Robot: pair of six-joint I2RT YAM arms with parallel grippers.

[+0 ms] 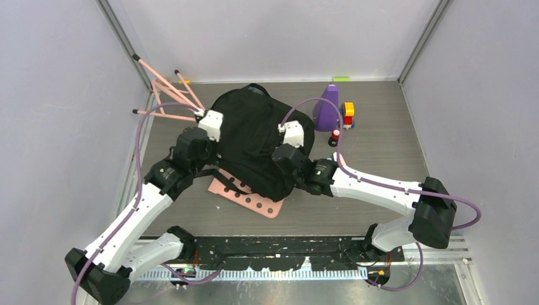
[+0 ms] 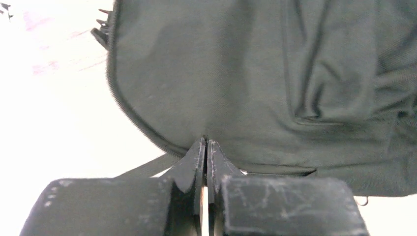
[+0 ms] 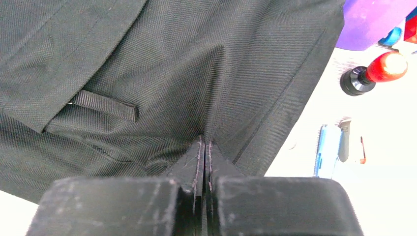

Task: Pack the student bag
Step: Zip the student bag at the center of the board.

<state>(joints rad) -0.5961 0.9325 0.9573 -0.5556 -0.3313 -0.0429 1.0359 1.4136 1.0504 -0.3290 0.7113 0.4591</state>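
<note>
The student bag (image 1: 254, 143), a large black fabric backpack, lies in the middle of the table. My left gripper (image 1: 215, 138) is at its left edge. In the left wrist view its jaws (image 2: 206, 142) are shut, pinching the bag's fabric (image 2: 236, 73) just past the zipper seam. My right gripper (image 1: 283, 147) is on the bag's right side. In the right wrist view it (image 3: 204, 141) is shut on a raised ridge of the bag's woven fabric (image 3: 162, 59), next to a small strap loop (image 3: 105, 104).
A pink perforated board (image 1: 257, 202) sticks out from under the bag's near side. Pink rods (image 1: 168, 95) lie at the back left. A purple cone-shaped thing (image 1: 327, 108), a coloured block toy (image 1: 347, 114) and a small red bottle (image 1: 334, 136) stand right of the bag.
</note>
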